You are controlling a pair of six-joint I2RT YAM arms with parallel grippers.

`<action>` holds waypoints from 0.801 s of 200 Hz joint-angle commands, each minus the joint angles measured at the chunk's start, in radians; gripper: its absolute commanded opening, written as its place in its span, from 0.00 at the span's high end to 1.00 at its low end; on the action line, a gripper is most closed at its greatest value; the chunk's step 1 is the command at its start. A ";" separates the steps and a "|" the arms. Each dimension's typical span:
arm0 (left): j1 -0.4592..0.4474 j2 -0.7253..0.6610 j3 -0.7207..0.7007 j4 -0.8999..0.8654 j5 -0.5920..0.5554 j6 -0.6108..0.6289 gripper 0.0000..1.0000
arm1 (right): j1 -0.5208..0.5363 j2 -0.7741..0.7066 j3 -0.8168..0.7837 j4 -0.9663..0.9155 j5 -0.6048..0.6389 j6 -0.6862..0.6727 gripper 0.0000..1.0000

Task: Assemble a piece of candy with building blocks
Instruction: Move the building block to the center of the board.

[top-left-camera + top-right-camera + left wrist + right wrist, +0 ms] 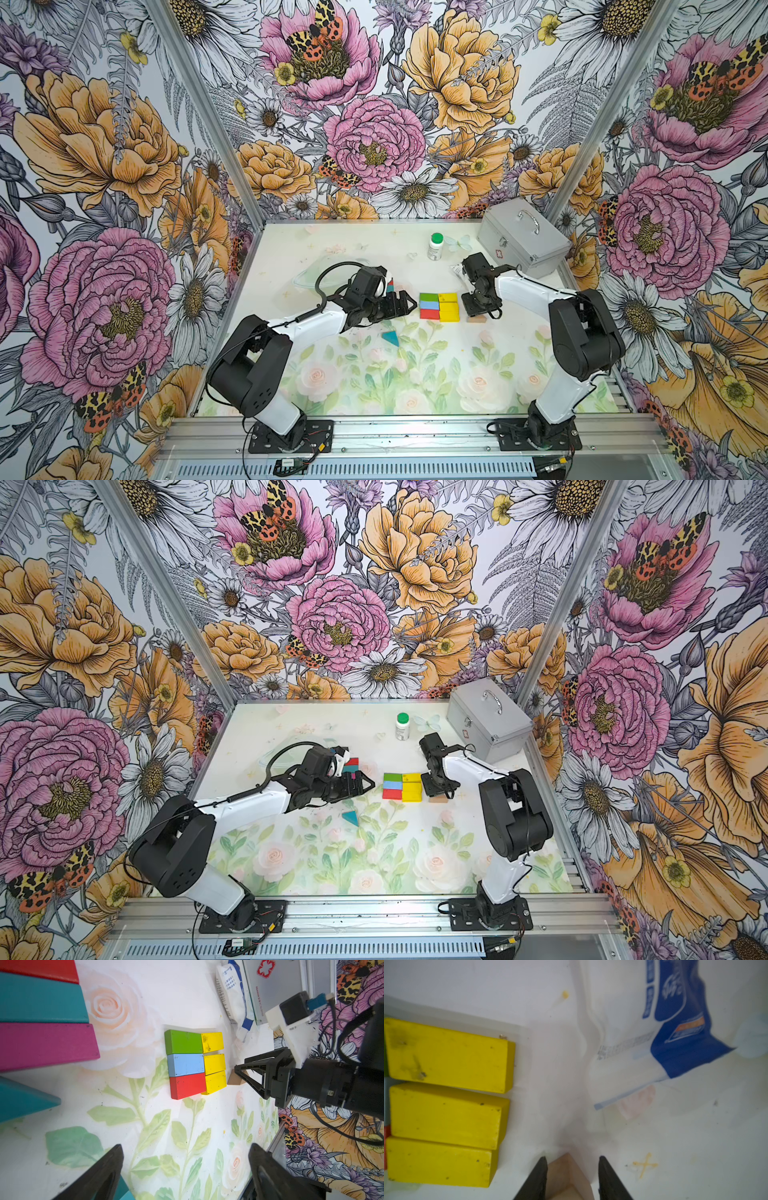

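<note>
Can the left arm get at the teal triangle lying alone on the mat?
Probably yes: the left hand is open, and the teal triangle lies close by with only bare mat between.

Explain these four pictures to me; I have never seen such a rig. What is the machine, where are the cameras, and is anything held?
Two robot arms are mounted at the front of a table, each ending in a two-fingered tool. Both top views look down on everything from one camera head; the other two pictures come from cameras on the arms' wrists. On the table lie a green block, a light blue block and a red block pushed against three yellow blocks, plus a loose teal triangle, a white bottle, a metal case and a blue-and-white packet. The left tool is open and empty. The right tool has its jaws either side of a tan block; whether they pinch it yet is unclear.
</note>
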 commanded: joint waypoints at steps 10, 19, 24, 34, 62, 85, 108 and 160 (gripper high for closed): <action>0.018 -0.032 -0.026 0.039 0.035 0.012 0.06 | -0.008 -0.027 -0.015 -0.030 0.039 -0.024 0.58; 0.019 -0.034 -0.031 0.042 0.036 0.012 0.06 | -0.005 -0.028 -0.017 -0.040 0.057 -0.032 0.58; 0.021 -0.035 -0.033 0.042 0.036 0.012 0.06 | -0.005 -0.028 -0.018 -0.047 0.067 -0.034 0.58; 0.021 -0.038 -0.039 0.044 0.034 0.013 0.06 | -0.006 -0.031 -0.021 -0.060 0.090 -0.042 0.58; 0.023 -0.050 -0.062 0.052 0.030 0.012 0.06 | -0.012 -0.049 -0.032 -0.093 0.126 -0.056 0.58; 0.022 -0.057 -0.072 0.057 0.034 0.009 0.06 | -0.013 -0.085 -0.021 -0.106 0.107 -0.043 0.58; 0.023 -0.061 -0.071 0.058 0.040 0.008 0.06 | -0.007 -0.151 0.028 -0.088 0.013 0.003 0.55; 0.020 -0.081 -0.072 0.059 0.040 0.003 0.06 | 0.011 -0.237 0.005 0.240 -0.235 0.214 0.42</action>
